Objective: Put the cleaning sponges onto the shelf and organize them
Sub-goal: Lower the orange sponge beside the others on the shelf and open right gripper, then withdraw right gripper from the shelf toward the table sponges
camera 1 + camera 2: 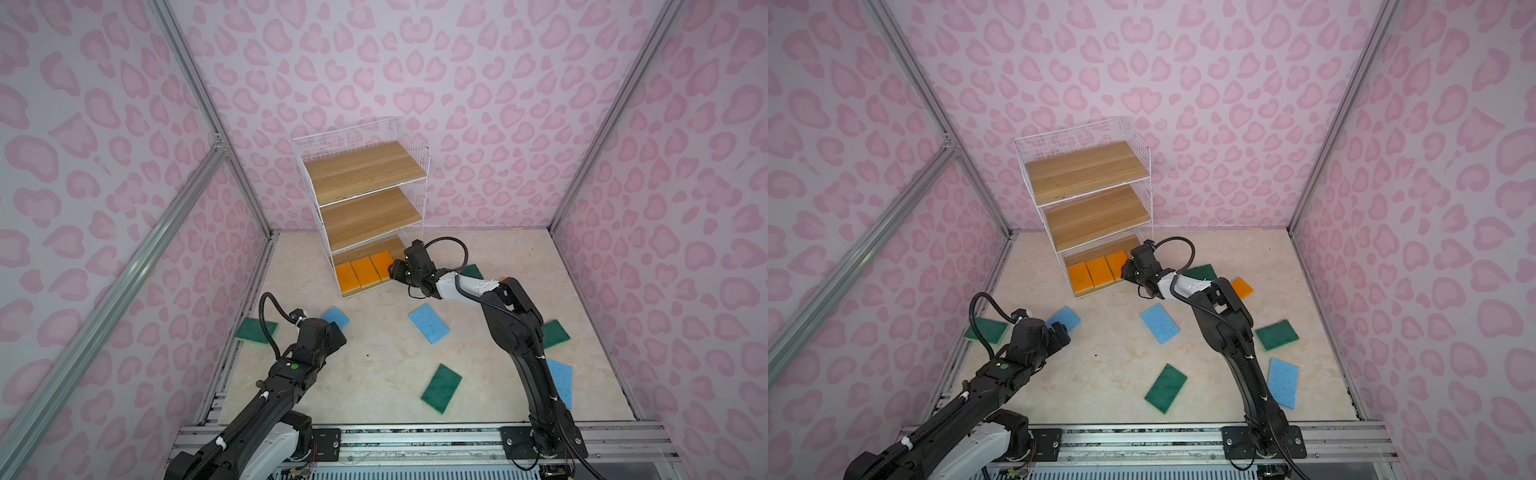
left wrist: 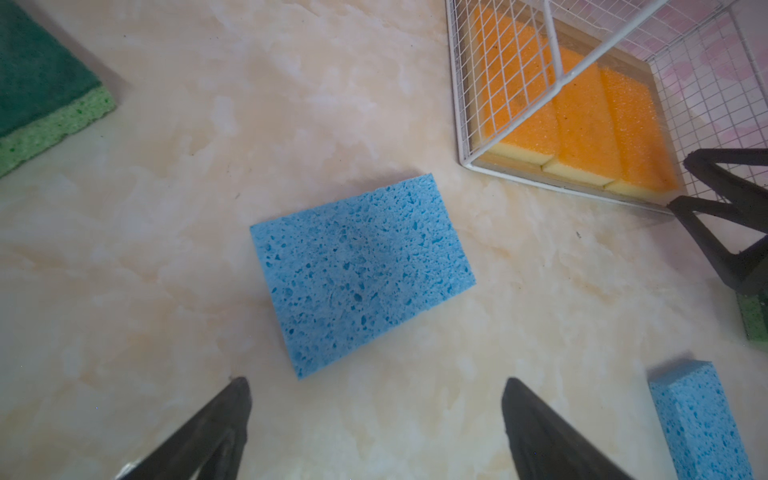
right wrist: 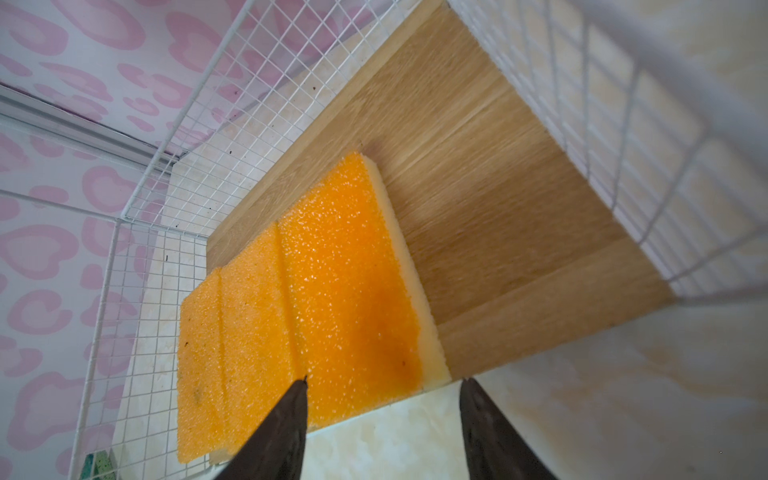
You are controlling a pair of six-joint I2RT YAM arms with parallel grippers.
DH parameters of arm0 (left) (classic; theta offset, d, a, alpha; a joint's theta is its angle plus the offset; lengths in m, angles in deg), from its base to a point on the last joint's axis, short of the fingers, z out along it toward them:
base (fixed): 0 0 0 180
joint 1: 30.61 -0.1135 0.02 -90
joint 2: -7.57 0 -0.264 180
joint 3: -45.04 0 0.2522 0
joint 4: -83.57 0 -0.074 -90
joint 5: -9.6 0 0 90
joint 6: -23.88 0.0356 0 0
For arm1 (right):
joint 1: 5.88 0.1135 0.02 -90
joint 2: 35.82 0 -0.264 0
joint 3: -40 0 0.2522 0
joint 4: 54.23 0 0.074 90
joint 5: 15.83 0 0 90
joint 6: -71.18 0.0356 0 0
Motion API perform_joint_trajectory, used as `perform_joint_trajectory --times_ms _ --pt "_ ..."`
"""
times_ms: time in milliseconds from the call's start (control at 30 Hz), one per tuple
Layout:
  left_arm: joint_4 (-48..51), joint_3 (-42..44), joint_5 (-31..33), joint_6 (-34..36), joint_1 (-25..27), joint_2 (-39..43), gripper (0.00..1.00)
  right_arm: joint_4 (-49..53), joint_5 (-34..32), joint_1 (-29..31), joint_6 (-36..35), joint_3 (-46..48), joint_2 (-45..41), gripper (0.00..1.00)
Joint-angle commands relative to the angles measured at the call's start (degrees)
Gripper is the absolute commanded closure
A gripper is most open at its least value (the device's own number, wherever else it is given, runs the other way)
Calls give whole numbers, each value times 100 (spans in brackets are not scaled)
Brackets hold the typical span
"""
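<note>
I'm looking at a pale cream marbled tabletop (image 1: 374,374), boxed in by pink heart-spotted walls (image 1: 415,62) on aluminium posts (image 1: 199,95). The shelf (image 1: 365,166) stands at twelve o'clock against the back wall. Three orange sponges (image 1: 365,270) lie side by side, touching, on its bottom board. The right gripper (image 3: 384,380) sits at that tier's open front with its fingers spread and nothing pinched. The nearest orange pad lies flat just ahead of the tips, one tip over its near edge and the other off its side. At eight o'clock the left gripper (image 2: 376,380) hangs over a light blue sponge (image 2: 361,270), fingers wide apart. That pad lies flat on the marble ahead of them, clear of both tips. More pads lie loose from three round to nine o'clock, among them a dark green sponge (image 1: 441,387) at six.
</note>
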Motion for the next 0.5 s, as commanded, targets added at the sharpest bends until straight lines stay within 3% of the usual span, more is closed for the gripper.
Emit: perform_joint_trajectory --times_ms 0,200,467 --pt "-117 28 15 42 -5 21 5 -73 -12 -20 134 117 -25 39" --pt "-349 70 -435 361 2 60 5 -102 127 24 -68 357 -346 23" --pt "-215 -133 -552 667 176 182 4 -221 274 68 -200 1451 -1267 19"
